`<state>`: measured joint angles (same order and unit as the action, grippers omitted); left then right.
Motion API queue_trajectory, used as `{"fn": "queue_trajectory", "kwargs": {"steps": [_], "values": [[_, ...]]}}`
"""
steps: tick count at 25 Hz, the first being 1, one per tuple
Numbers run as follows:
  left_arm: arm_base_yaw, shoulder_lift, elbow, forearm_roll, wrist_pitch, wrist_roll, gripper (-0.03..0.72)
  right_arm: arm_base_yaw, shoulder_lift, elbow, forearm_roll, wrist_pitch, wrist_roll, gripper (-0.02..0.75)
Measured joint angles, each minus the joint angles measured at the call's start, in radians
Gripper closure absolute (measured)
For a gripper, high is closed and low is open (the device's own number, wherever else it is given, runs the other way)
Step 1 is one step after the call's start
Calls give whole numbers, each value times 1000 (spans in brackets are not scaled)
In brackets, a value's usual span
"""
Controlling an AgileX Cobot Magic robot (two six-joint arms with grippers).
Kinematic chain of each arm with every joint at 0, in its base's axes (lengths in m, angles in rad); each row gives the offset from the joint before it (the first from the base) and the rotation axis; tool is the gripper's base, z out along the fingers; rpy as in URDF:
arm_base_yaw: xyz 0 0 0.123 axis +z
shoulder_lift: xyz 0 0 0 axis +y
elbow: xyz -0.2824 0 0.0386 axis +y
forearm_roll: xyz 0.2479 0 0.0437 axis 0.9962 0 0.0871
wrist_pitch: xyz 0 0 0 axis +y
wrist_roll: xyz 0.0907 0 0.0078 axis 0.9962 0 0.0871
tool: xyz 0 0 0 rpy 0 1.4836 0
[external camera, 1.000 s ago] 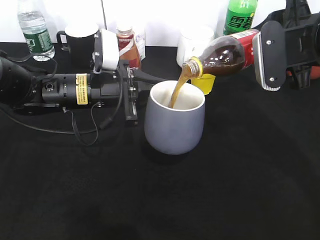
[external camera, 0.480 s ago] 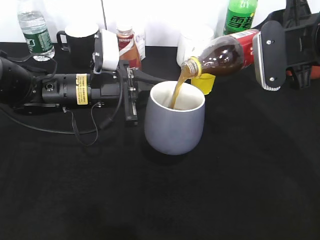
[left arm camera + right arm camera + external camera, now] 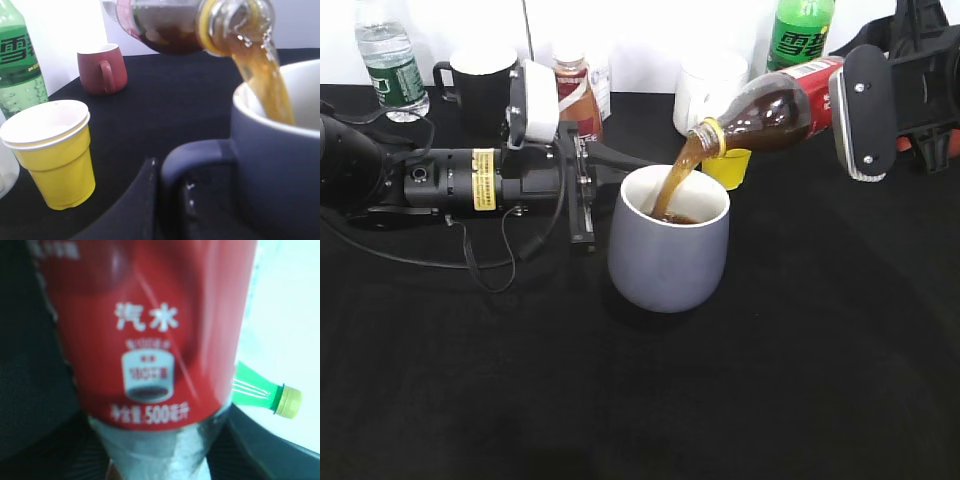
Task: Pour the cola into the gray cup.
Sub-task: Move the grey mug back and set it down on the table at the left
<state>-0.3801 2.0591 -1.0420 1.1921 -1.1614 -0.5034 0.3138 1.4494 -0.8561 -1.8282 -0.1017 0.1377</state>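
Observation:
The cola bottle (image 3: 775,105) is tipped neck-down to the left, and a brown stream (image 3: 672,180) runs from its mouth into the gray cup (image 3: 668,250). Dark liquid shows inside the cup. My right gripper (image 3: 865,100) is shut on the bottle's red label (image 3: 150,330) at the upper right. My left gripper (image 3: 592,190) is above the table and is shut on the cup's handle (image 3: 200,152). The left wrist view shows the bottle mouth (image 3: 235,20) right above the cup rim (image 3: 280,125).
A yellow paper cup (image 3: 728,165) stands just behind the gray cup. Along the back are a water bottle (image 3: 390,60), a black mug (image 3: 480,75), a Nescafe bottle (image 3: 575,90), a white cup (image 3: 705,85) and a green soda bottle (image 3: 798,30). A reddish-brown mug (image 3: 102,67) stands far off.
The pour goes on and brown liquid now shows higher in the cup. The bottle and right gripper have shifted slightly right. The left arm has not moved.

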Motion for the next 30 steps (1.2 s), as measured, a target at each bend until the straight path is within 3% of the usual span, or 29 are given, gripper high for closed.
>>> {"fn": "queue_trajectory", "kwargs": {"steps": [11, 19, 24, 25, 28, 30], "values": [[0, 0, 0, 29, 16, 2, 638, 0, 0, 0, 1, -17, -3, 353], [20, 0, 0, -15, 16, 53, 638, 0, 0, 0, 124, -18, -2, 353], [85, 0, 0, -54, 22, 55, 638, 0, 0, 0, 489, -76, 2, 354], [85, 0, 0, -54, 22, 57, 638, 0, 0, 0, 611, -135, 8, 353], [90, -4, 0, -54, 22, 57, 638, 0, 0, 0, 1180, -324, 250, 353], [108, -32, 0, -53, 24, 57, 638, 0, 0, -1, 1318, -420, 397, 353]]}}
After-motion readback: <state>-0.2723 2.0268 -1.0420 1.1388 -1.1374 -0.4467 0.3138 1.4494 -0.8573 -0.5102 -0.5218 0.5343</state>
